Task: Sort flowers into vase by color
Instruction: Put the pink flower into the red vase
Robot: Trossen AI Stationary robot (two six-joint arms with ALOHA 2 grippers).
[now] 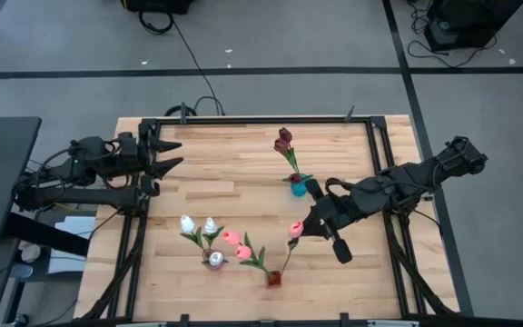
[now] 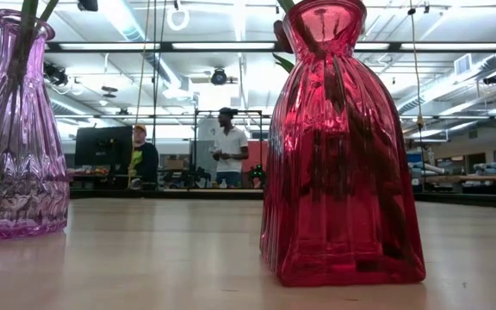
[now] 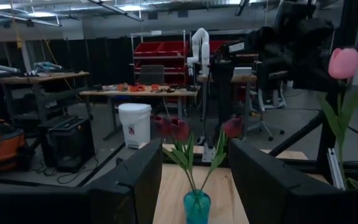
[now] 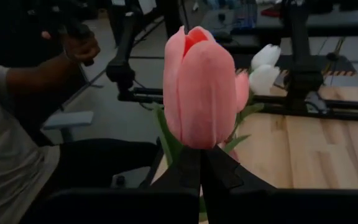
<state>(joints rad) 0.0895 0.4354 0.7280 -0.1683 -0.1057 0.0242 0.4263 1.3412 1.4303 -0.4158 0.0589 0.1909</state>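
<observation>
My right gripper [image 1: 303,229] is shut just below the head of a pink tulip [image 1: 295,228], above the table's middle right. The tulip's head stands large in the right wrist view [image 4: 197,87]. Its stem [image 1: 285,256] slants down to a small red vase [image 1: 273,278], which holds two more pink tulips [image 1: 238,244]. White tulips [image 1: 198,223] stand in a clear purple vase [image 1: 214,260]. Maroon tulips [image 1: 284,139] stand in a teal vase [image 1: 297,188]. My left gripper [image 1: 172,154] is open and empty at the table's far left. My right gripper pinches the pink tulip's stem right under the head's base [image 4: 199,147] between its two shut fingers [image 4: 185,171]. The fingers come from the table's right. The head stands upright above the fingers. The stem runs down to the red vase's mouth; whether its end is inside, I cannot tell.
In the low view the red vase [image 2: 343,155] and the purple vase [image 2: 15,129] stand close to the camera. A black frame rail [image 1: 261,121] runs around the table. People show in the room behind [image 2: 229,146], and a person's arm [image 4: 36,74] in the right wrist view.
</observation>
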